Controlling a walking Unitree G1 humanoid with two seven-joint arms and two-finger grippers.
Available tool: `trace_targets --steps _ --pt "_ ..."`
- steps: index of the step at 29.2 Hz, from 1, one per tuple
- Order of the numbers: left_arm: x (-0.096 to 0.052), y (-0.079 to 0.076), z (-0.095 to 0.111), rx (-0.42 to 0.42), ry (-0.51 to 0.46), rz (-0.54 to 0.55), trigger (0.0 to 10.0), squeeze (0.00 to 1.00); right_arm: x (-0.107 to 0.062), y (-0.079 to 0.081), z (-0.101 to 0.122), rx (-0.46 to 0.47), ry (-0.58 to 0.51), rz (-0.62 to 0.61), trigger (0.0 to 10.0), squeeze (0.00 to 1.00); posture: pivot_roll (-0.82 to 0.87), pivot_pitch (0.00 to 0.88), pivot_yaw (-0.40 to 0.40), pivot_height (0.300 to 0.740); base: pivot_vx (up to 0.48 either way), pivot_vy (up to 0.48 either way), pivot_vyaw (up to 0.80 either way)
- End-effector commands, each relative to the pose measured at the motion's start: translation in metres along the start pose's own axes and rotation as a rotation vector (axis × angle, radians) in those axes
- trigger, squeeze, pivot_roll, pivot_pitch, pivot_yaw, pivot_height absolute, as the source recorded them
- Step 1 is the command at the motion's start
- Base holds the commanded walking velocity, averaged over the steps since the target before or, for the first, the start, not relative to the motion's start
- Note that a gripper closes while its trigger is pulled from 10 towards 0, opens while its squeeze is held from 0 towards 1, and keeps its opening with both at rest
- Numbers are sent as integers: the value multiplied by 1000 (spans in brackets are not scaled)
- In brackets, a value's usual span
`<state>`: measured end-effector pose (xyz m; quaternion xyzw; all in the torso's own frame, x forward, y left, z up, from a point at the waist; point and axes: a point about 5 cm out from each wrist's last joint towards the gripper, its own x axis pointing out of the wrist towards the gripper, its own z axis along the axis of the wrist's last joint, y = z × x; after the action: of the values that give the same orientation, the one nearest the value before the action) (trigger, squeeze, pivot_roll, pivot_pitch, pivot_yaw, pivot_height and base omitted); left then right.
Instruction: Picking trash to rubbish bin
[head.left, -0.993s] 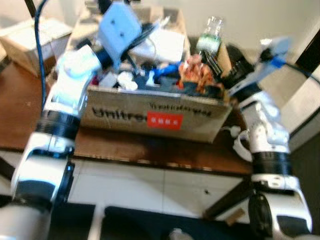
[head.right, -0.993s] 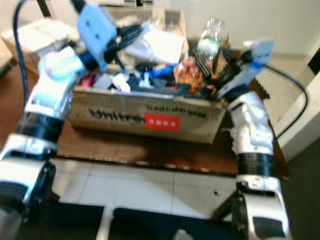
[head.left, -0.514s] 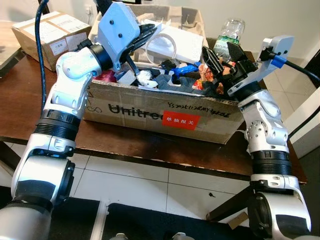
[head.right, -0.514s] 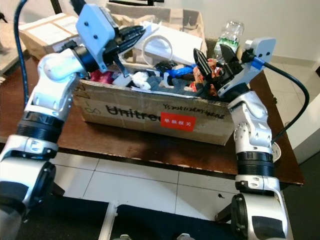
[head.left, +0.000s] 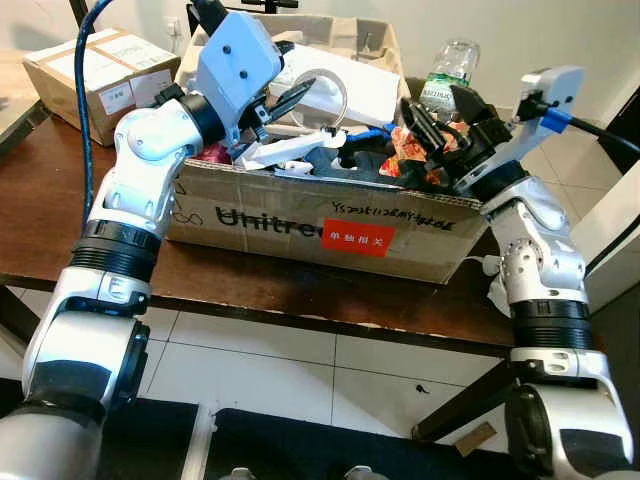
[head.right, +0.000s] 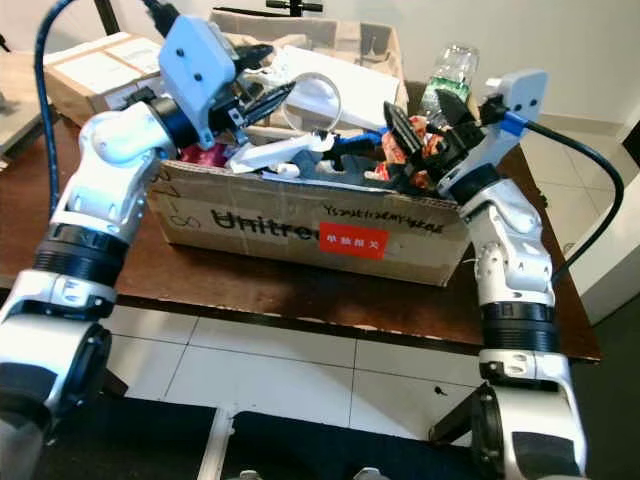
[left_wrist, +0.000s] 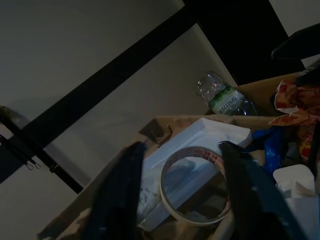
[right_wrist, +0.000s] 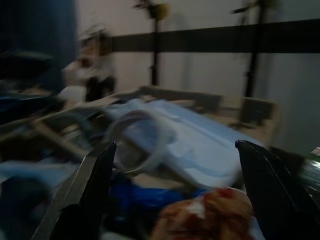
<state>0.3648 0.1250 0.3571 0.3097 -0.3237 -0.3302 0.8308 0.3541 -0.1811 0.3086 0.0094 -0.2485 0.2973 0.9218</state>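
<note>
Cardboard box (head.left: 330, 225) printed "Unitree" with a red label, standing on a dark wooden tabletop (head.left: 40, 215) and heaped with trash. Its long front wall runs close to the tabletop's near edge, leaving a narrow bare strip of wood; wider bare wood lies at 9 o'clock of the box. White tiled floor (head.left: 300, 375) shows beyond the near edge.

Left gripper (head.left: 283, 100), at 10 o'clock over the box, jaws parted around nothing, its black fingers (left_wrist: 122, 195) on either side of a tape roll (left_wrist: 196, 185) without touching it. The roll is a thin pale ring leaning on a flat white foam tray (head.left: 350, 85). Just below the left gripper, white plastic scraps (head.left: 285, 152) overhang the front wall.

Right gripper (head.right: 430, 115), at 2 o'clock over the box corner, jaws spread wide and empty, poised just above a crumpled red-and-orange wrapper (head.right: 415, 150); blue plastic (head.right: 362, 140) lies beside it toward 9 o'clock.

Clear ribbed plastic bottle (head.left: 443, 70) with a green label, upright behind the box at 1 o'clock. Taped brown carton (head.left: 100, 70) at 10 o'clock on the tabletop, apart from the box. A white cabinet edge (head.left: 620, 240) stands close at 3 o'clock of the right arm
</note>
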Motion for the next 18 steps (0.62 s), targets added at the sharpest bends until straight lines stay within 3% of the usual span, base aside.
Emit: trace_targets --steps 1,2,3,4,7,10,13,16,17,18 --pt "0 4 3 17 -8 5 10000 1000 2 4 6 -14 9 54 10000 0 40 146 -23 740 0 0 0" --pt "0 6 4 27 -14 22 10000 1000 2 5 7 -15 12 66 10000 0 39 146 -23 740 0 0 0" --pt "0 8 6 26 -27 46 10000 639 2 5 10 -10 9 78 10000 0 39 145 -23 740 0 0 0" --pt "1 13 10 -3 -61 83 10000 0 1 7 15 9 0 111 10000 0 39 145 -23 740 0 0 0" --pt "2 16 13 -35 -87 101 10000 0 0 8 18 25 -7 138 10000 0 40 144 -23 740 0 0 0" --pt "3 15 14 -39 -76 58 10000 0 -9 21 30 93 1 316 10000 0 42 141 -21 740 0 0 0" --pt "2 16 13 -12 -58 61 10000 0 -14 29 34 118 7 405 10000 0 40 140 -20 740 0 0 0" --pt "0 23 15 -75 -88 122 10000 0 -18 32 42 180 -11 460 10000 0 38 143 -20 740 0 0 0" --pt "1 26 22 -210 -153 105 10000 0 -19 34 45 209 -30 494 10000 0 39 146 -20 740 0 0 0" --pt "1 26 22 -210 -153 105 10000 0 -19 34 45 209 -30 494 10000 0 39 146 -20 740 0 0 0"
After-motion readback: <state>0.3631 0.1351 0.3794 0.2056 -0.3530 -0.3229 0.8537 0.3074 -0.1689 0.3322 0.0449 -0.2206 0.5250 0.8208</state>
